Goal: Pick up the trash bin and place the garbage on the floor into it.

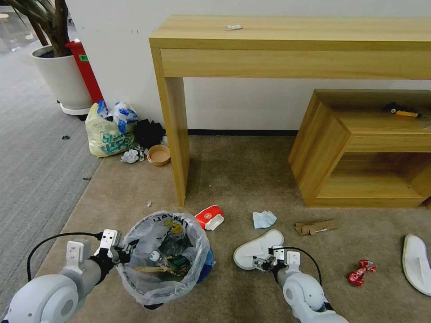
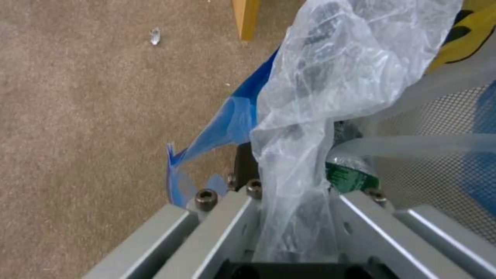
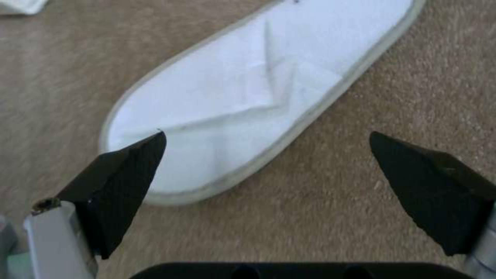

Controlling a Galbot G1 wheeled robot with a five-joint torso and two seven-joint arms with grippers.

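Note:
The trash bin (image 1: 164,264), round and lined with a crinkly clear bag, is at the lower left on the beige floor (image 1: 242,179). My left gripper (image 1: 125,254) is shut on its near-left rim and bag (image 2: 310,116). Litter and a green-labelled bottle (image 2: 348,176) lie inside. My right gripper (image 1: 261,262) hangs open just over a white slipper (image 1: 258,247), its black fingertips (image 3: 134,166) astride the slipper's (image 3: 248,100) end. More garbage lies around: a red-and-white wrapper (image 1: 209,217), a tissue (image 1: 264,219), a cardboard scrap (image 1: 316,226), a red wrapper (image 1: 360,272) and a second slipper (image 1: 416,264).
A wooden table's leg (image 1: 177,134) stands just behind the bin. A low wooden shelf (image 1: 359,148) is at the right. By the wall sit a bulging yellowish bag (image 1: 107,132), a brown bowl (image 1: 159,154) and crumpled paper (image 1: 130,156). Grey ribbed carpet (image 1: 40,157) lies left.

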